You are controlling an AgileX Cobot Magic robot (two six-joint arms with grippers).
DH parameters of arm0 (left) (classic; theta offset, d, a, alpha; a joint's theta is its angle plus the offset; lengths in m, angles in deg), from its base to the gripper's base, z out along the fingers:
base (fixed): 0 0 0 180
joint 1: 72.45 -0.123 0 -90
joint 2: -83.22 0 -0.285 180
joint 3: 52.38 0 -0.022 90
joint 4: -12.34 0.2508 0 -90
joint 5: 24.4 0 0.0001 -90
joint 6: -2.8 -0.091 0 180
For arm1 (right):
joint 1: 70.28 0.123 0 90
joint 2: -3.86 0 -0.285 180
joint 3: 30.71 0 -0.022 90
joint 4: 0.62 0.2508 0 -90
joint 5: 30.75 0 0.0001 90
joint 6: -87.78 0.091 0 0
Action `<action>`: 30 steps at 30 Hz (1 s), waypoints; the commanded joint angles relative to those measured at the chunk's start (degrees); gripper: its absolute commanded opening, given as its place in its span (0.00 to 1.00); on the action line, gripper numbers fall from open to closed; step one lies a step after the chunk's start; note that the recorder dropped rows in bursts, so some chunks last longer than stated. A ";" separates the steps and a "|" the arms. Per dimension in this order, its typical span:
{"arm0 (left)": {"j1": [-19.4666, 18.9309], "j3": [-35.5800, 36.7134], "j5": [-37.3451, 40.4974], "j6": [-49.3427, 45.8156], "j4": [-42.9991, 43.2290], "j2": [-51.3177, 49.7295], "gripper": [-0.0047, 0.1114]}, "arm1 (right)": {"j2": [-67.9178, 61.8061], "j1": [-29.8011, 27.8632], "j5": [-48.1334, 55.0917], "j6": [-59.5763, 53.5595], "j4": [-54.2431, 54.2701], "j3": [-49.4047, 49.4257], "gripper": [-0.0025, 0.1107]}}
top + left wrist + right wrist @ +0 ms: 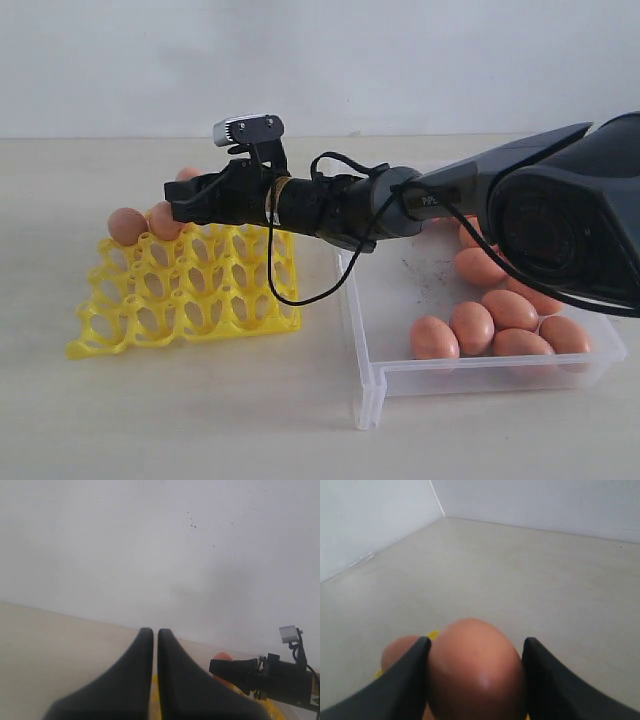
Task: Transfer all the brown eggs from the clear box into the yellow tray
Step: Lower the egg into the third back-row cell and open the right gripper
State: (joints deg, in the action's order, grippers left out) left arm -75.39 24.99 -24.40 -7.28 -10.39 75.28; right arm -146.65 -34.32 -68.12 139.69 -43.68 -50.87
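The right end effector (477, 645) grips a brown egg (475, 680) over the yellow tray (190, 300).

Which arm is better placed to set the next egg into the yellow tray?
Right. The right arm's fingers grip a brown egg over the yellow tray; the left arm's fingers are pressed together, holding nothing.

One yellow tray (180, 310) and one clear box (480, 378). Three eggs (127, 225) show at the tray, and at least seven in the box, which is partly hidden.
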 commanded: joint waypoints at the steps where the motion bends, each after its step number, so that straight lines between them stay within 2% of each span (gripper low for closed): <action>1: 0.24 -0.15 0.00 -0.52 -0.19 0.16 0.07 | -0.63 0.23 1.86 2.22 0.00 -0.34 0.02; 16: 0.24 -0.15 0.00 -0.52 -0.19 0.16 0.07 | -0.88 0.23 2.44 5.90 -2.78 -0.34 0.03; 19: 0.24 -0.15 0.00 -0.52 -0.19 0.16 0.07 | -0.88 0.23 2.06 7.14 -5.05 -0.34 0.11; 20: 0.24 -0.15 0.00 -0.52 -0.19 0.16 0.07 | -0.88 0.23 1.95 8.73 -5.63 -0.34 0.23; 21: 0.24 -0.15 0.00 -0.52 -0.19 0.16 0.07 | -0.88 0.23 1.95 9.36 -5.81 -0.34 0.31; 22: 0.24 -0.15 0.00 -0.52 -0.19 0.16 0.07 | -0.88 0.23 1.95 10.75 -6.15 -0.34 0.45; 24: 0.24 -0.15 0.00 -0.52 -0.19 0.16 0.07 | -0.88 0.23 2.07 11.65 -6.35 -0.34 0.54; 30: 0.24 -0.15 0.00 -0.52 -0.19 0.16 0.07 | 1.02 0.23 4.03 12.21 -9.05 -0.34 0.53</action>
State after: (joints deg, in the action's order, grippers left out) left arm -75.39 24.99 -24.40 -7.28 -10.39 75.28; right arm -147.30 -34.24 -65.61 151.34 -51.26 -50.98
